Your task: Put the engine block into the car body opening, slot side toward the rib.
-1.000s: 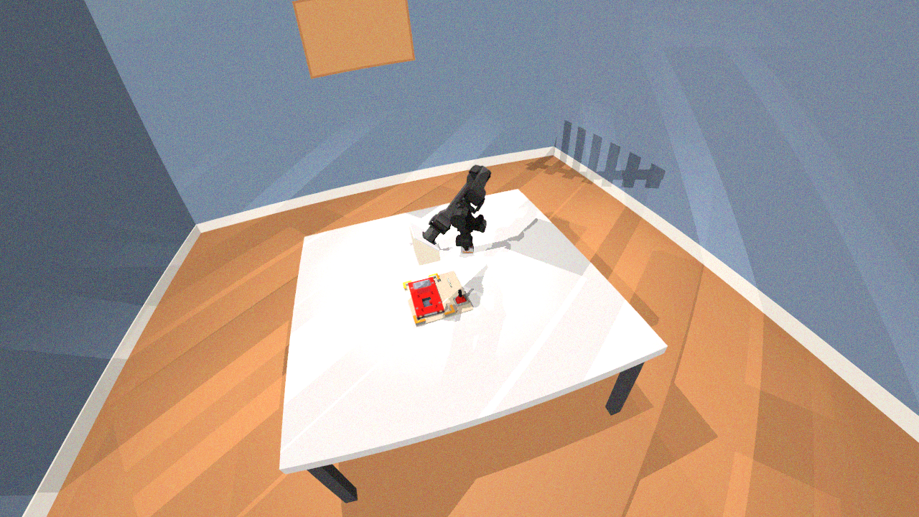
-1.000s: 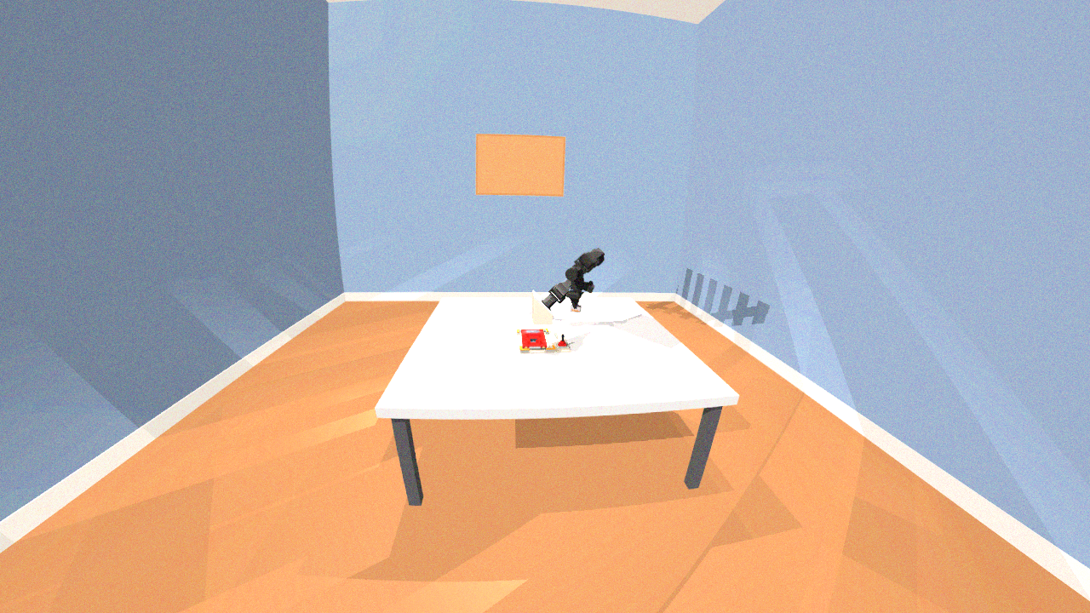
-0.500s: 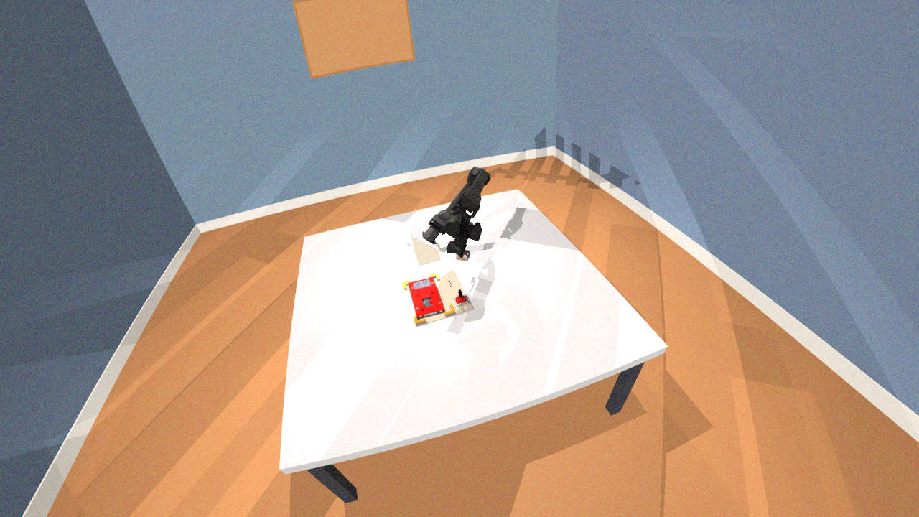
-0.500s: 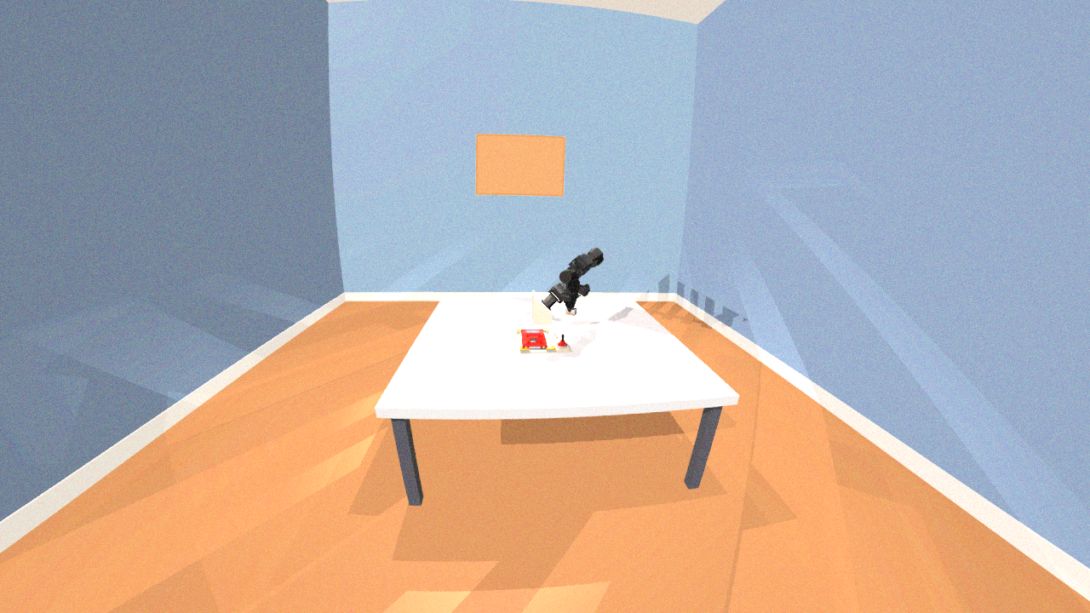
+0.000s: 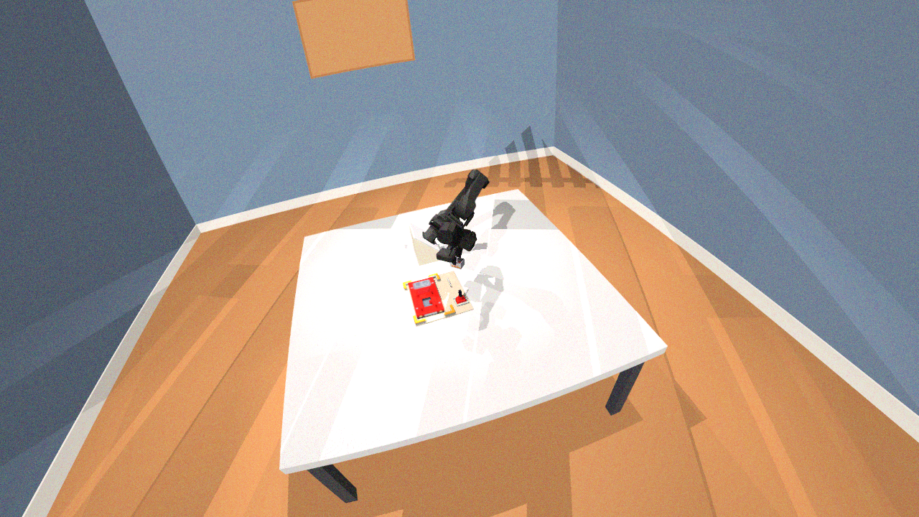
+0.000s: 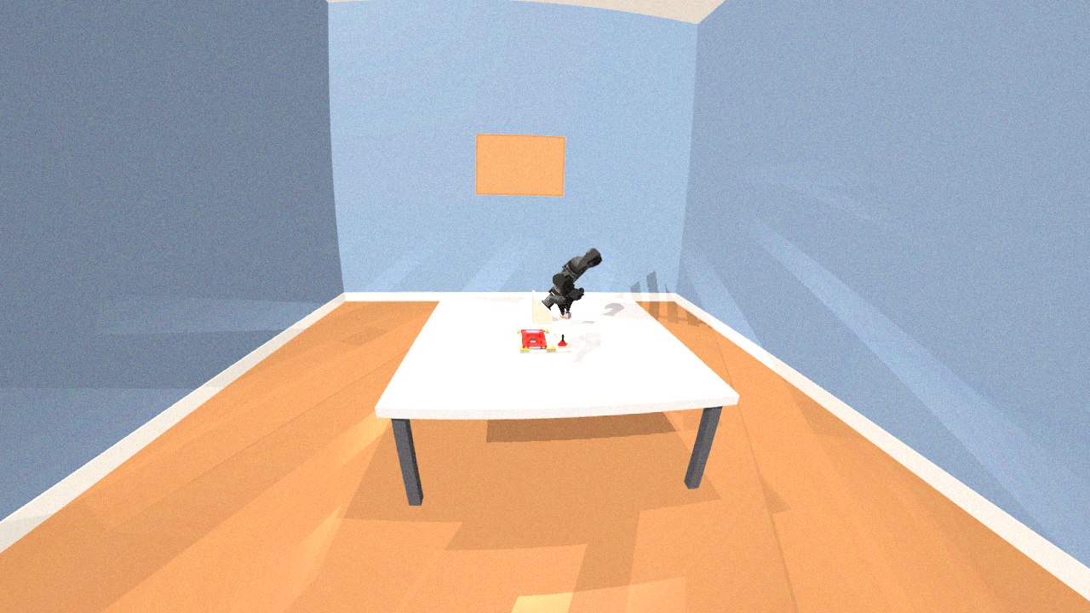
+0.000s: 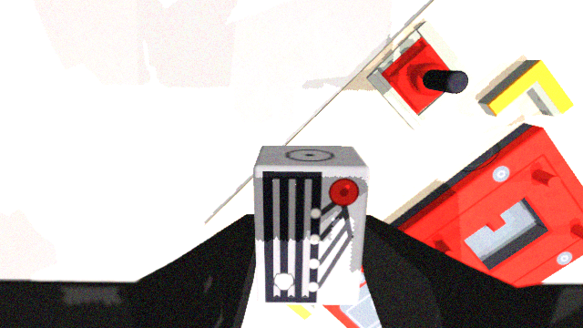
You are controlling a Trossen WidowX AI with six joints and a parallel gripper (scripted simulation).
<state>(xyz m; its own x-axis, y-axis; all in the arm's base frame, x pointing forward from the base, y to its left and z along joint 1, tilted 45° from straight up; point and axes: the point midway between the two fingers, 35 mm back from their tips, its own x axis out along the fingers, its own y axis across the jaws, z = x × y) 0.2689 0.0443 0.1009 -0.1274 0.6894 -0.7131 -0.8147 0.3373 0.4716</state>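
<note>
My gripper (image 5: 457,258) (image 6: 565,310) (image 7: 310,218) is shut on the engine block (image 5: 458,263) (image 6: 566,314) (image 7: 337,260), a pale grey block with black stripes and a red disc on its top. The block is held in the air behind and to the right of the car body in the top and exterior views. The red car body (image 5: 416,298) (image 6: 525,341) (image 7: 469,205) lies at the right of the wrist view. Its opening (image 5: 426,301) (image 7: 483,241) is empty, and a small red rib (image 7: 496,224) juts in from the upper-left long edge. The block's slot is not distinguishable.
A red piece with a black upright knob (image 5: 459,299) (image 6: 562,344) (image 7: 419,100) stands in a pale holder beside the car. Yellow corner brackets (image 5: 419,319) (image 7: 519,84) surround the car on a beige board (image 5: 454,277). A cream upright panel (image 5: 423,252) (image 6: 541,312) stands behind.
</note>
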